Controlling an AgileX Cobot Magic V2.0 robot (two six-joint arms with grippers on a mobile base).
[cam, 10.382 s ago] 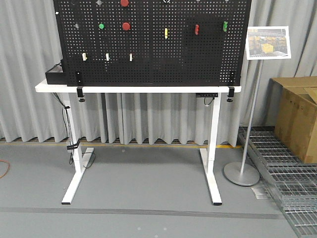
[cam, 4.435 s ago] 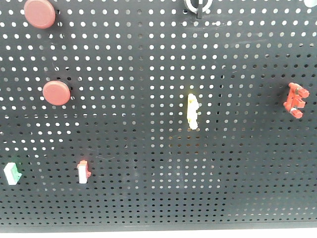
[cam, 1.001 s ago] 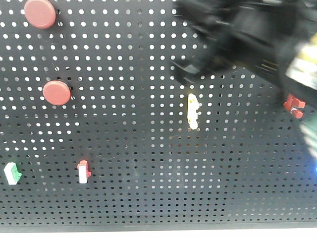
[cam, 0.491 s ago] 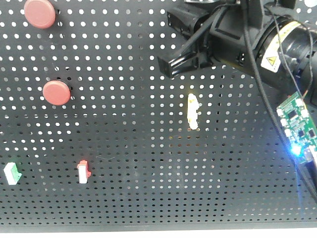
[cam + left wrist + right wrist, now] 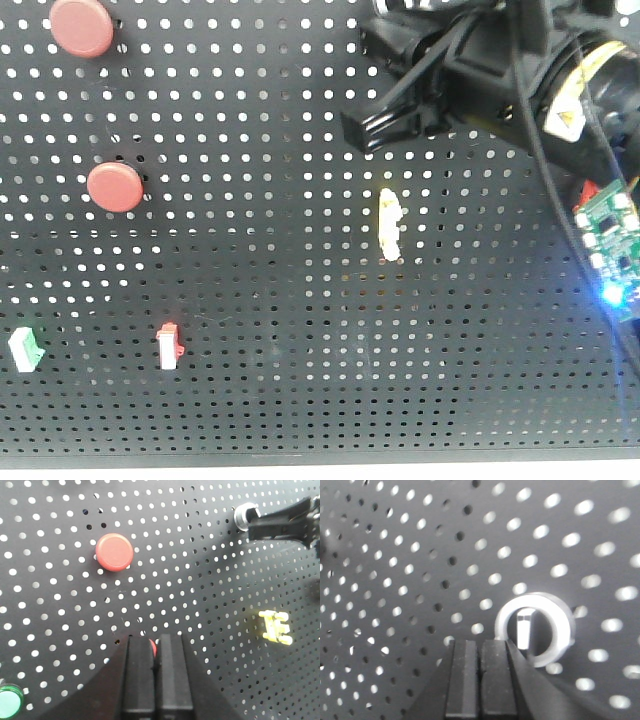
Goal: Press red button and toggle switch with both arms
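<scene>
Two pincers: closed tight, empty, as pokers.
Left pincer (image 5: pixel 155 642): near red button (image 5: pixel 115 552), to press.
Right pincer (image 5: pixel 480 647): just left of toggle switch (image 5: pixel 535 627), to flick.

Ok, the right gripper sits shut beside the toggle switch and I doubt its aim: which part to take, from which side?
Probably the short lever of the toggle switch, not its silver ring, which lies flat on the pegboard. Only the lever stands out, so the shut right gripper would likely come from lower left and push it.

A yellow warning-triangle sticker (image 5: pixel 566 120) marks the right arm (image 5: pixel 490 75); no words are legible.
</scene>
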